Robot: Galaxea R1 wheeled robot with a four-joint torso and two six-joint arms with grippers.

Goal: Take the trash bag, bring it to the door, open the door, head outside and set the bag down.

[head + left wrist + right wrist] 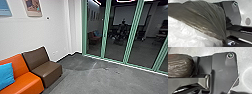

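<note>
In the head view, at your left, locate the blue cushion (7,75) on the orange seat (28,83). The brown seat (48,70) stands beside it, against the white wall (40,32). Bare grey floor (100,77) extends to the green-framed glass panels (94,32) at your right. A dark figure, too small to make out, is visible in the glass.

In the left wrist view, locate the trash bag (205,16): dark, with long folds drawn together toward one narrow point, and a bright, crinkled area along its edge. In the right wrist view, its rounded, glossy side is visible. The left gripper is holding the bag; you cannot tell whether the right gripper is wide, narrow or holding the bag.
</note>
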